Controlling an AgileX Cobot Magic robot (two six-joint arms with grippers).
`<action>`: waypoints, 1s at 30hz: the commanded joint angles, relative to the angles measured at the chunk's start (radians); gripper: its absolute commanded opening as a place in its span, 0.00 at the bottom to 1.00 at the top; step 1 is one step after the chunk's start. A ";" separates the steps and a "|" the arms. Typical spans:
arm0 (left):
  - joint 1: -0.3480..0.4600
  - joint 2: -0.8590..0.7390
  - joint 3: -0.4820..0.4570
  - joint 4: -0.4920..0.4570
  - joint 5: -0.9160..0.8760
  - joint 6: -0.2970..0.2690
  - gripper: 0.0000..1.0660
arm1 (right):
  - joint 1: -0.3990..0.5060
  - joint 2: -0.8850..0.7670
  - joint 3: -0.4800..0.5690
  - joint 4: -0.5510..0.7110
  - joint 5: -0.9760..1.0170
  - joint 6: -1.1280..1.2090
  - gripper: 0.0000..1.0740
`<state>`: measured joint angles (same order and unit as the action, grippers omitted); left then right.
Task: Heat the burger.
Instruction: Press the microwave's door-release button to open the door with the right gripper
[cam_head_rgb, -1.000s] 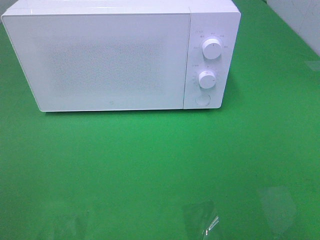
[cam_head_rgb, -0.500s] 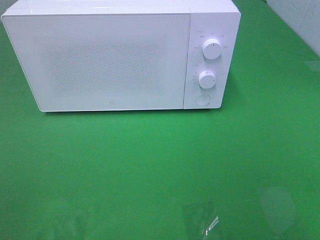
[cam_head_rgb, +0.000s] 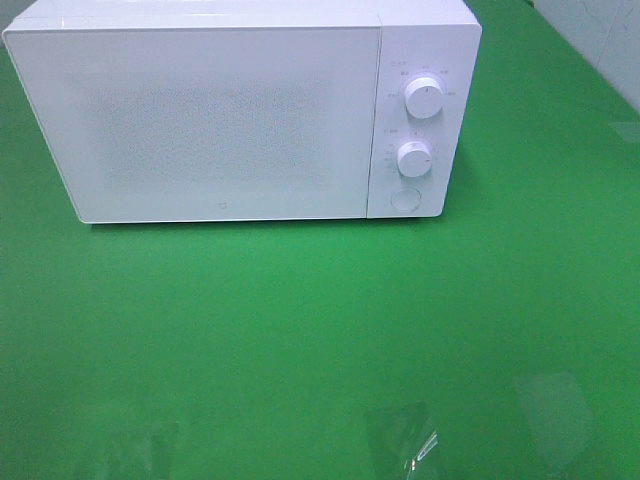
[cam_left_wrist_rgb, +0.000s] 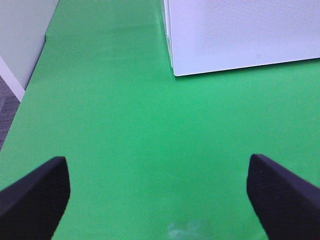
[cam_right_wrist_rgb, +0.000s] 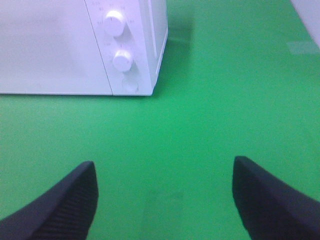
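Bench (cam_head_rgb: 300, 330) from above, with both wrist views. I see the microwave (cam_head_rgb: 230, 110) standing at the back edge, toward the back-left corner, its door (cam_head_rgb: 200, 125) shut flat. On the panel at the door's right, the upper knob (cam_head_rgb: 424, 98) sits above the lower knob (cam_head_rgb: 413, 158), and a round button (cam_head_rgb: 404, 199) sits below both.

Compared with the frames from a second and half a second before, I find the microwave in the same spot, the door shut as it was, and both knobs at the same setting. A clear glossy patch (cam_head_rgb: 402, 440) lies at the front edge as before; I cannot tell what it is.

The left gripper (cam_left_wrist_rgb: 156, 161) hangs over bare green near the microwave's left front corner, its dark fingers (cam_left_wrist_rgb: 35, 195) spread wide with nothing between them. The right gripper (cam_right_wrist_rgb: 163, 162) hangs in front of the knob panel, likewise spread and empty.

The burger shows in none of my three views, so I cannot tell where it lies.
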<state>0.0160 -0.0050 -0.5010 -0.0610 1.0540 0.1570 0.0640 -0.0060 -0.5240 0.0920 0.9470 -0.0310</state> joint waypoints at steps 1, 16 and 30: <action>0.004 -0.017 0.001 -0.004 -0.014 -0.006 0.83 | -0.003 -0.001 -0.014 -0.001 -0.088 -0.001 0.68; 0.004 -0.017 0.001 -0.004 -0.014 -0.006 0.83 | -0.003 0.268 0.066 -0.001 -0.481 -0.004 0.68; 0.004 -0.017 0.001 -0.004 -0.014 -0.006 0.83 | -0.003 0.576 0.118 -0.002 -0.863 -0.004 0.68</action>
<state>0.0160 -0.0050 -0.5010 -0.0610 1.0540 0.1570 0.0640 0.5130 -0.4070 0.0920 0.1620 -0.0310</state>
